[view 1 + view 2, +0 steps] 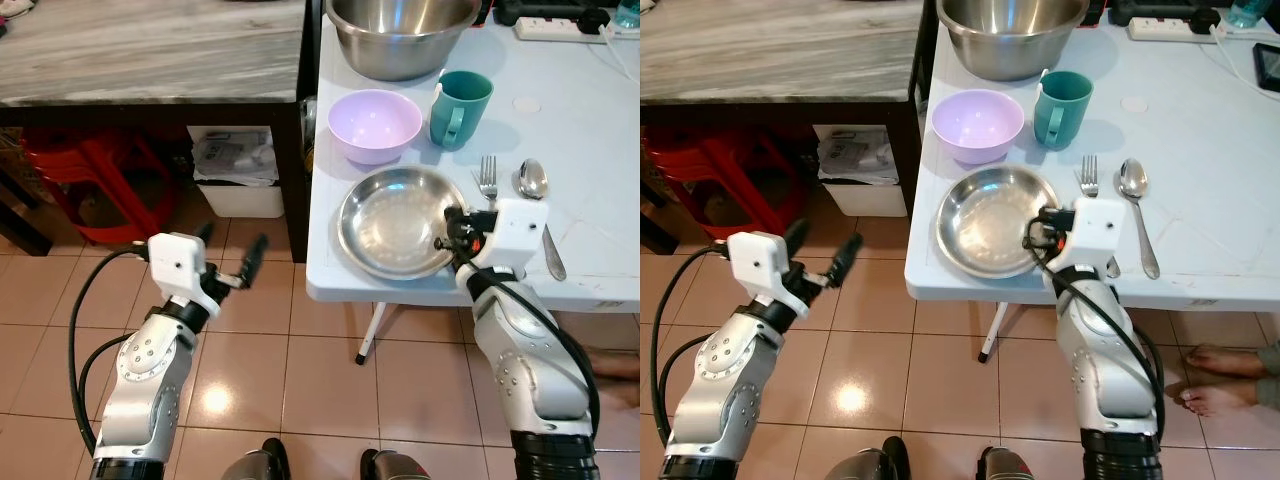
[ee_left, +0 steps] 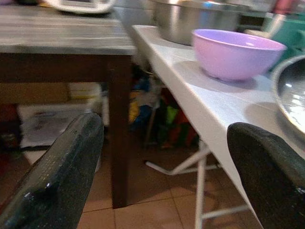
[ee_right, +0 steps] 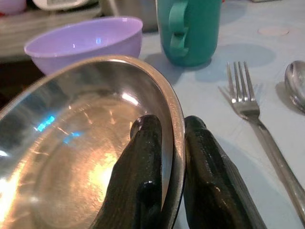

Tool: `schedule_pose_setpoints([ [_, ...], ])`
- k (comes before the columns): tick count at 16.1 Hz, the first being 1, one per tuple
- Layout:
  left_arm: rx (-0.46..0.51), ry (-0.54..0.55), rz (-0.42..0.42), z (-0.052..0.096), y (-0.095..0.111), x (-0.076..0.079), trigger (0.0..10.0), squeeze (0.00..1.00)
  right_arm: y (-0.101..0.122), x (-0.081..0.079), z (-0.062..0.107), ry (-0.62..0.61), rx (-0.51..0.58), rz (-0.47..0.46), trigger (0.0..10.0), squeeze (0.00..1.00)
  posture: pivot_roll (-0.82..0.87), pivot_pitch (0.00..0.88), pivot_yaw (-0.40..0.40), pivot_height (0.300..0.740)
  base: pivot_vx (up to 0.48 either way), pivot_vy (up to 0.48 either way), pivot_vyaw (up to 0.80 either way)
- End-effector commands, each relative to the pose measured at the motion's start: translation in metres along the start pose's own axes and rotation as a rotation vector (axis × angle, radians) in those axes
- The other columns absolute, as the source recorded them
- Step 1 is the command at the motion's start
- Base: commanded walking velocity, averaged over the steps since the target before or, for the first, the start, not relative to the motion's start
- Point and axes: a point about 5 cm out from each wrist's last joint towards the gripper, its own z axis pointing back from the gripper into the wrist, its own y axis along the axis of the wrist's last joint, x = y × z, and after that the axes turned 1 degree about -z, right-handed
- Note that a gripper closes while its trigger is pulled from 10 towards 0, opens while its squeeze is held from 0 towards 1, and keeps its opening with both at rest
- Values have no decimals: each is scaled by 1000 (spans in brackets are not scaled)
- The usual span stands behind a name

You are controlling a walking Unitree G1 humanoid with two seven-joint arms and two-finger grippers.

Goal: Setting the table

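Right gripper (image 3: 164, 157) is pinching the rim of the steel plate (image 1: 395, 222), one finger inside and one outside, with the plate held tilted over the white table's (image 1: 590, 150) near edge, centre-right of the head view. Just right of it, the fork (image 1: 488, 178) and spoon (image 1: 532, 180) are lying side by side. Up above, the lilac bowl (image 1: 374, 125) and teal mug (image 1: 460, 108) are standing. Left gripper (image 1: 232, 262) is hovering wide open over the floor tiles, lower left, holding nothing.

My right gripper (image 3: 171, 167) is clamped, fingers pinched close together, arm bent upward. My left gripper (image 1: 232, 262) hangs lower, fingers spread wide.
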Motion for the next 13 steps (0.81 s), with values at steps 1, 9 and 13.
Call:
schedule_pose_setpoints([
  [1,-23,41,5,1,-5,-4,10000,0,-6,4,2,-42,-20,-1,10000,0,-148,162,25,740,0,0,0],
  [9,-18,96,80,-10,-9,-4,10000,0,-4,5,6,-28,40,66,10000,0,-150,141,24,740,0,0,0],
  [13,-22,84,80,-12,-11,-2,10000,0,-8,6,5,-30,30,56,10000,0,-154,137,29,740,0,253,-764],
])
